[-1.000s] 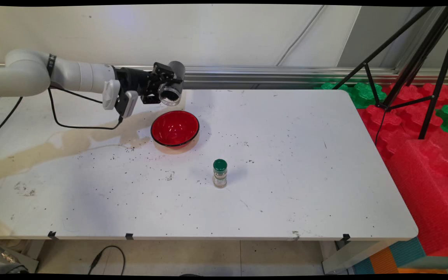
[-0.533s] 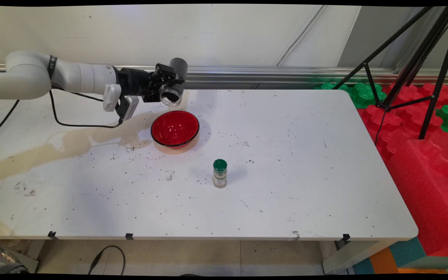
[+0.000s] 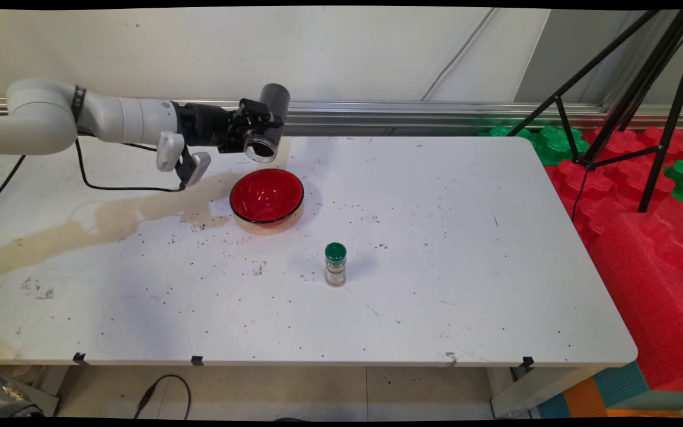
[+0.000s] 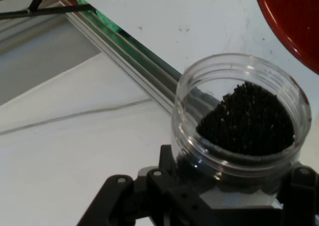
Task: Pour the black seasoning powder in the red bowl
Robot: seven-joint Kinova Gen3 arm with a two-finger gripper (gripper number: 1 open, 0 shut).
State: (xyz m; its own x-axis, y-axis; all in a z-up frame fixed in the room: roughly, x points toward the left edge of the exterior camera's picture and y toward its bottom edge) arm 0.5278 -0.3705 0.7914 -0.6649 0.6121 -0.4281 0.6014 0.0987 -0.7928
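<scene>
My gripper (image 3: 257, 127) is shut on a clear open jar (image 3: 265, 129) with a dark body, held tilted on its side in the air above the far rim of a red bowl (image 3: 267, 196). The jar's mouth faces the near side and slightly down. In the hand view the jar (image 4: 239, 121) shows a heap of small black grains inside, and part of the red bowl (image 4: 294, 22) lies at the top right. The bowl's inside looks bare.
A small spice jar with a green lid (image 3: 335, 264) stands upright near the middle of the white table (image 3: 436, 237). A brownish spill stain (image 3: 80, 225) and scattered black grains lie on the left half. A black tripod (image 3: 632, 101) and red and green foam blocks (image 3: 661, 237) stand at the right.
The gripper with the jar has risen a little and shifted slightly right, and the jar's closed end has tipped up higher.
</scene>
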